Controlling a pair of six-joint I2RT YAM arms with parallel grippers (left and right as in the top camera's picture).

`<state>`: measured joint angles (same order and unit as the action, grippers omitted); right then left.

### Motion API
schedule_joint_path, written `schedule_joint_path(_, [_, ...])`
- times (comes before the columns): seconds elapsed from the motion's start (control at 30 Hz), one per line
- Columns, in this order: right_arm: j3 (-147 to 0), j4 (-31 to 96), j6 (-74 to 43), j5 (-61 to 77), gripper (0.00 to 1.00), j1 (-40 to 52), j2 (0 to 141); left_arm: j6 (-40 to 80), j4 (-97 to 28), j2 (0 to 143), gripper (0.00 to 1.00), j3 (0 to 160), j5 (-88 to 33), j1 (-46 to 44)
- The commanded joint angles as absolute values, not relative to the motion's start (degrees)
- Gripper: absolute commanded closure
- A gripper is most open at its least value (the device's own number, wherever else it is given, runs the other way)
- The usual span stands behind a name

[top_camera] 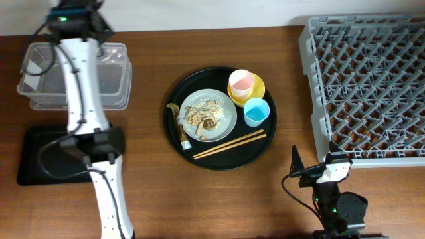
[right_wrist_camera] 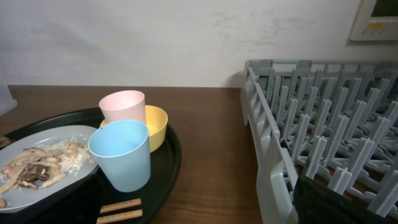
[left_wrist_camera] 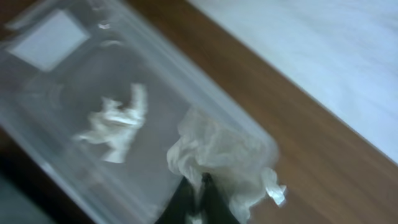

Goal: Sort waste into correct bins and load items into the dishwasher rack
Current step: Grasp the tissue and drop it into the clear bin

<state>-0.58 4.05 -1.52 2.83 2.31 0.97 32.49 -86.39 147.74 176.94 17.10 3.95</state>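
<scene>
My left gripper [left_wrist_camera: 202, 186] is shut on a crumpled white napkin [left_wrist_camera: 217, 155] and holds it over the far rim of the clear tub [left_wrist_camera: 56, 81]. A second crumpled white piece [left_wrist_camera: 118, 127] lies in the tub. In the overhead view the left gripper [top_camera: 74, 18] is above the tub [top_camera: 113, 73]. On the plate [top_camera: 222, 106] lie food scraps [top_camera: 202, 118], with a gold wrapper [top_camera: 178, 123] beside it. The pink cup [top_camera: 241, 82] stands in the yellow bowl [top_camera: 257, 89], next to the blue cup [top_camera: 256, 111] and chopsticks [top_camera: 229, 144]. My right gripper [top_camera: 319, 174] is open and empty by the rack [top_camera: 372, 79].
The flat black tray [top_camera: 40, 156] lies in front of the tub, partly under my left arm. The round black tray [top_camera: 265, 143] holds the dishes mid-table. In the right wrist view the blue cup [right_wrist_camera: 121, 155] is left of the rack wall [right_wrist_camera: 267, 149].
</scene>
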Motion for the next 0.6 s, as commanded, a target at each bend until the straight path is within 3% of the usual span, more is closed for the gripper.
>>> schedule_joint_path(0.0, [-0.3, 4.3, -1.9, 2.5, 0.02, 2.6, 0.7, 32.8, -87.3, 148.2, 0.24, 173.9, 18.6, 8.6])
schedule_joint_path(0.07, [-0.3, 4.3, -1.9, 2.5, 0.02, 2.6, 0.7, 32.8, -87.5, 148.2, 0.16, 172.7, 17.1, 10.2])
schedule_joint_path(0.13, [-0.3, 4.3, -1.9, 2.5, 0.02, 2.6, 0.7, 32.8, -88.0, 148.2, 0.02, 172.5, 14.5, 11.5])
schedule_joint_path(0.33, [-0.3, 4.3, -1.9, 2.5, 0.02, 2.6, 0.7, 32.8, -93.8, 147.2, 0.01, 172.7, 9.4, 12.9])
schedule_joint_path(0.57, [-0.3, 4.3, -1.9, 2.5, 0.02, 2.6, 0.7, 27.0, -96.7, 137.1, 0.02, 173.0, -5.8, 12.6])
